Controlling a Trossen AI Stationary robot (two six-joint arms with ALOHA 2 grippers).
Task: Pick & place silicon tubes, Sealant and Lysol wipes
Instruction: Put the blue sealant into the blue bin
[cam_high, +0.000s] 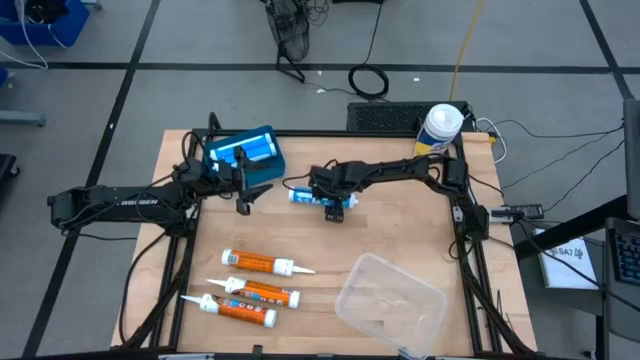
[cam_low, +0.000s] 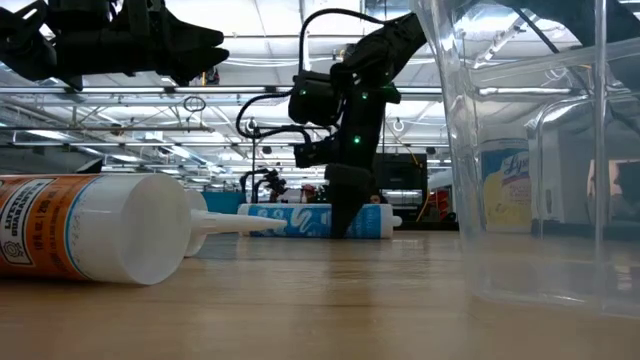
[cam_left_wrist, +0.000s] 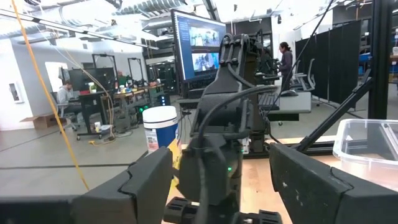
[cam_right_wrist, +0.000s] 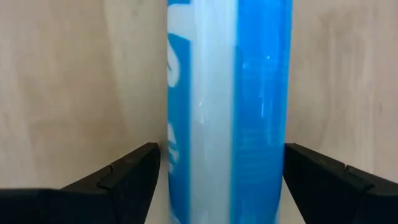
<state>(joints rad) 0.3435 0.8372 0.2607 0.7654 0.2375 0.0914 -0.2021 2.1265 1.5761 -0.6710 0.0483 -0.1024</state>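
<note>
A blue and white tube (cam_high: 303, 196) lies on its side at the table's middle. It also shows in the low view (cam_low: 300, 220) and in the right wrist view (cam_right_wrist: 230, 112). My right gripper (cam_high: 336, 208) is open and points down, with one finger on each side of the tube. My left gripper (cam_high: 244, 196) is open and empty, raised left of the tube. Three orange tubes (cam_high: 255, 289) lie near the front left. The Lysol wipes (cam_high: 440, 128), with a yellow label and white lid, stand at the far right. My right gripper comes from above, its fingers (cam_right_wrist: 134, 171) lying across the tube and close beside its two long sides (cam_right_wrist: 177, 124). I cannot tell whether they touch it. The tube lies flat on the table.
A clear plastic container (cam_high: 391, 303) stands at the front right and fills the right of the low view (cam_low: 540, 150). A blue box (cam_high: 243, 153) sits at the far left, beside my left arm. Cables run along the table's sides.
</note>
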